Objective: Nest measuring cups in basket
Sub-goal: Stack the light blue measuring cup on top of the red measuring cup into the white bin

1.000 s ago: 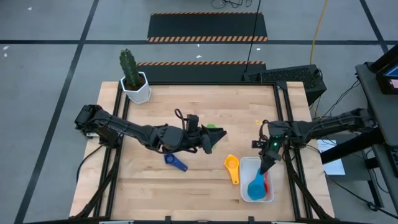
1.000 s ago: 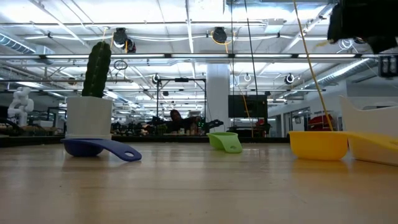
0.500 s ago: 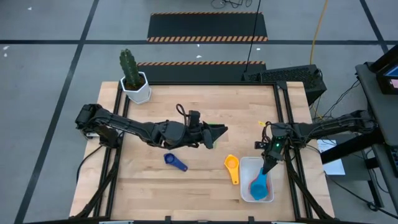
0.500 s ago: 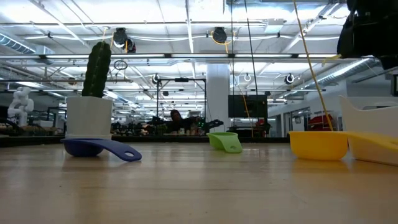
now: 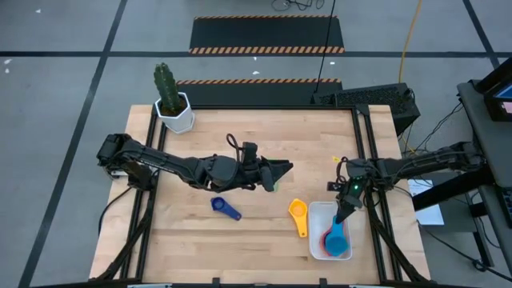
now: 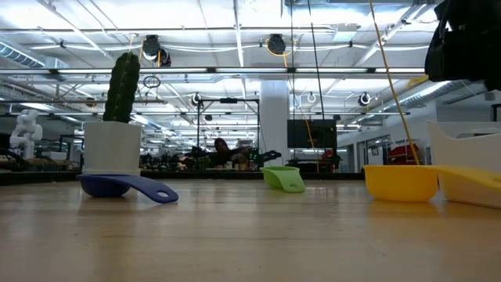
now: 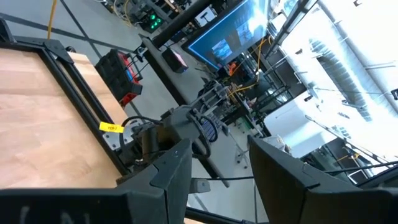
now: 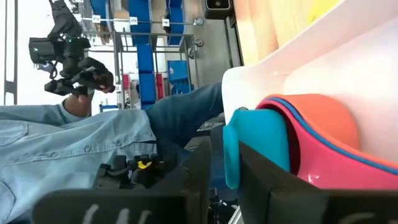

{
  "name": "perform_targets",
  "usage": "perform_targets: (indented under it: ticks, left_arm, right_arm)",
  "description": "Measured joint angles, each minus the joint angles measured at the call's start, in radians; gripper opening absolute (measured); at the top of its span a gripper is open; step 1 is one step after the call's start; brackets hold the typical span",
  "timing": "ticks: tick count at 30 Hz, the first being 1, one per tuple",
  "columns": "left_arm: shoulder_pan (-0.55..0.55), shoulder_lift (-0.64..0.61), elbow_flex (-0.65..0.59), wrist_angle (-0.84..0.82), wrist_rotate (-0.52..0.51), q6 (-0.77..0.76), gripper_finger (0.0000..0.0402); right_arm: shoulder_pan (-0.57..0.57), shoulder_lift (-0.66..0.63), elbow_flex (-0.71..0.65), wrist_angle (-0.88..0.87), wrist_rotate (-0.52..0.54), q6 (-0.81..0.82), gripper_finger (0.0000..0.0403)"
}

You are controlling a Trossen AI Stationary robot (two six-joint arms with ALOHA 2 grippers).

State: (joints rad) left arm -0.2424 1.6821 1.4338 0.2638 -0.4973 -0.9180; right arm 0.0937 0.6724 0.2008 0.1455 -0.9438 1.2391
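Wooden table (image 5: 256, 240) fills the middle of my high view.

Lower right: white basket (image 5: 317, 210), rectangular, holding a light blue cup (image 5: 336, 238) stacked with a red cup (image 5: 323, 240) beneath it; an orange-toned cup also shows in that stack in my right wrist view. Right gripper (image 5: 342, 218) reaches over the basket's upper edge, fingers opening to let go of the light blue cup's handle (image 8: 231, 155).

Just left of the basket: yellow cup (image 5: 298, 210), handle pointing toward the bottom of the frame, lying on the wood.

Lower centre: dark blue cup (image 5: 218, 205), handle pointing down and right, alone on the table.

Centre: left gripper (image 5: 276, 174), arm stretched in from the left edge, fingers parted with nothing between them in my left wrist view. Green cup (image 6: 283, 178) rests on the table in my low view; from above only a sliver of green shows at the gripper's tip.

Upper left corner of the table: cactus (image 5: 164, 82) in a white pot (image 5: 177, 117).

Beyond the table in my right wrist view: a person in denim, one hand (image 8: 93, 78) holding a dark device.
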Motion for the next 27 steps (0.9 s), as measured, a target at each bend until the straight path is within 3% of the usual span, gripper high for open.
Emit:
perform_targets:
  ticks: [27]
  left_arm:
    - [0.006,0.000,0.000,0.003,0.000,0.025,0.0163]
  right_arm:
    - [0.000,0.000,0.001,-0.035,0.031,-0.001,0.0071]
